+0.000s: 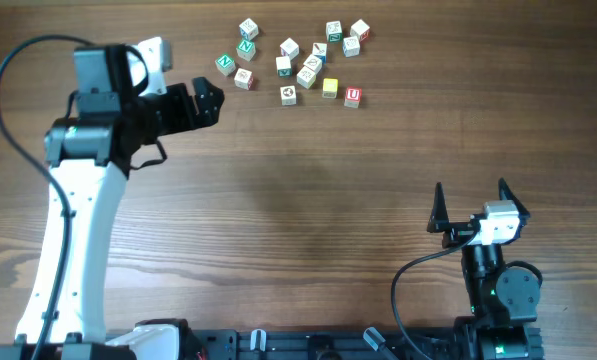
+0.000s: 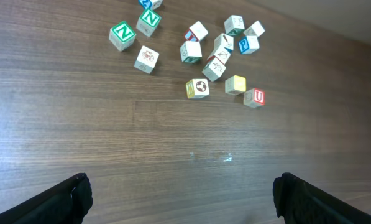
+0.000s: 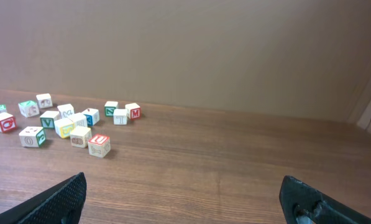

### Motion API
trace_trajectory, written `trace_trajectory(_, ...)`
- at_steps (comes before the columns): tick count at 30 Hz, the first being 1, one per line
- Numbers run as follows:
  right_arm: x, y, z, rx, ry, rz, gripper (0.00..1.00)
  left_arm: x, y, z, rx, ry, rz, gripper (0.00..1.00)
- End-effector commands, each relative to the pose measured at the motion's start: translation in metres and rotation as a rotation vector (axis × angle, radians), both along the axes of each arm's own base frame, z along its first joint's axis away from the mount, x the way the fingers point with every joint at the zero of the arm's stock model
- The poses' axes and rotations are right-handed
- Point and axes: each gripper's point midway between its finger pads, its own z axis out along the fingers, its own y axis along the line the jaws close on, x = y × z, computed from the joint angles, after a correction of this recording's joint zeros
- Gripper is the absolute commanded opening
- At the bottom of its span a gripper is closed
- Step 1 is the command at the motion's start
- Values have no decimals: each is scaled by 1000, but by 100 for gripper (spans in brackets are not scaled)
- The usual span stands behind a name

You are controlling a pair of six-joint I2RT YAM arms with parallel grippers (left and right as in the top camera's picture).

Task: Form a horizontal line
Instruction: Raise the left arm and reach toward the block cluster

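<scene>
Your right gripper [image 1: 470, 200] sits nearest the base, fingers spread wide, holding nothing. Your left gripper [image 1: 211, 100] is farther out, equally wide and empty, just left of the cubes. At the cluster's near edge, the white picture cube [image 1: 288, 95] and red U cube [image 1: 353, 97] lie level, running left to right. The yellow cube [image 1: 330, 88] sits between them, slightly back. A green-marked cube [image 2: 191, 51] lies beyond.

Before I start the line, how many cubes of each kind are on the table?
Green "N" cubes: 2
Red "U" cube: 1
Yellow cube: 1
Other white alphabet cubes: 11
Total: 15
</scene>
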Motion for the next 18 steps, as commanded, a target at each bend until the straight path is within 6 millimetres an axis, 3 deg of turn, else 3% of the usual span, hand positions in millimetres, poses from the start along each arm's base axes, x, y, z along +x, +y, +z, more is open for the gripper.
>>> trace_trajectory(1,-1,3,2,-8,-11,18,100,14,-1,-3,95,-7,34,98)
trace_trajectory(6,-1,3,2,-8,-11,18,100,27,-9,-16,166,-15,16,99)
trace_trajectory(12,-1,3,2,-8,-11,18,100,55,-17,-35,221,-54,-5,98)
trace_trajectory(18,-1,3,2,-8,-11,18,100,79,-27,-71,319,-64,-78,97)
